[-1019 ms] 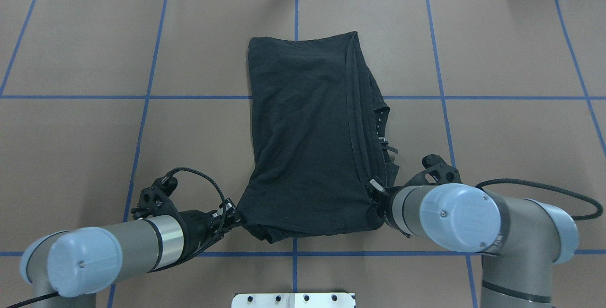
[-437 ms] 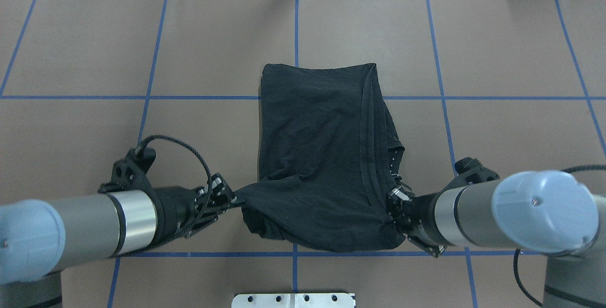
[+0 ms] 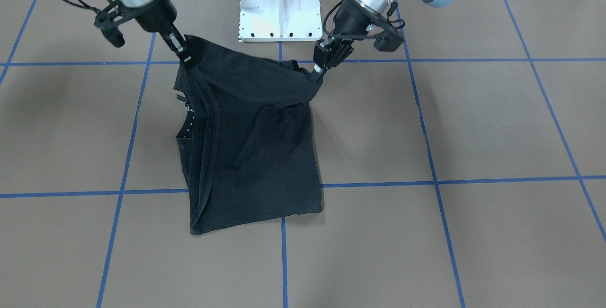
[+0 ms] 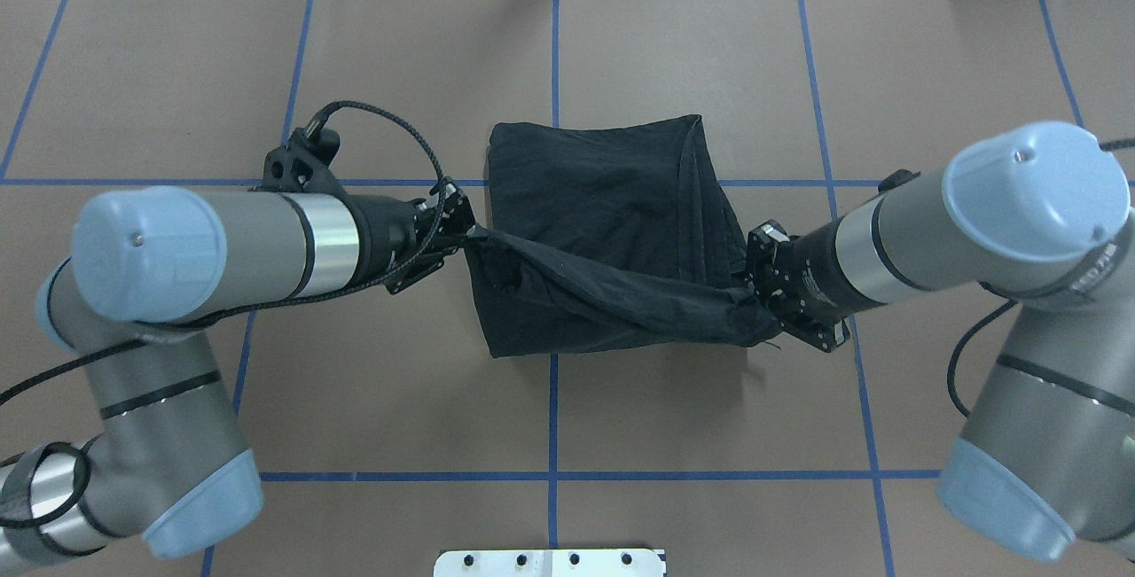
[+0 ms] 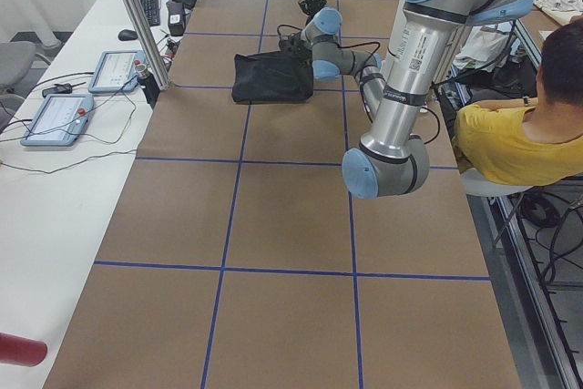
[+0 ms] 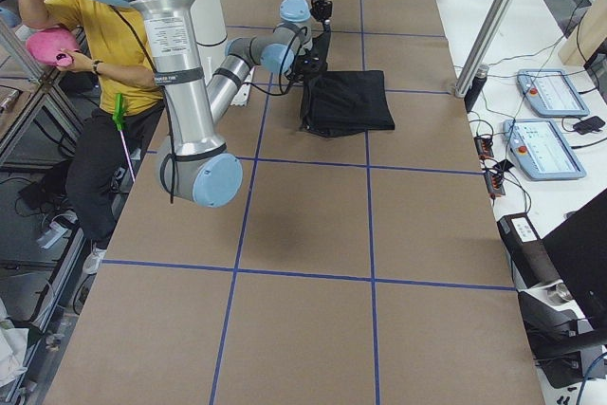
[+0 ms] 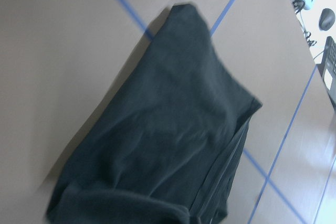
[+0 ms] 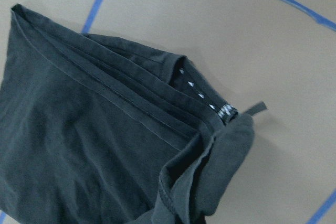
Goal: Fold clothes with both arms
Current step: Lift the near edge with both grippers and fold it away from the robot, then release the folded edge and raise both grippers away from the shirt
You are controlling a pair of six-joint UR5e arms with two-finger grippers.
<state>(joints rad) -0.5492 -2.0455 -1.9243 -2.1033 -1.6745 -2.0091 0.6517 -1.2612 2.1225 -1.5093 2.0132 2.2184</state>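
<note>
The black T-shirt [image 4: 612, 196] is held lifted at two corners — one clamped in the left gripper [image 4: 467, 236], one in the right gripper [image 4: 747, 293]

Jaws of the left arm [image 4: 293, 236] and right arm [image 4: 887, 236] pinch the black T-shirt [image 4: 612, 196], one edge stretched between them over the table [image 4: 177, 72].

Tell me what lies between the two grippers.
Only the T-shirt: its raised edge stretches from the left gripper to the right gripper. The overhead view shows it best.
</note>
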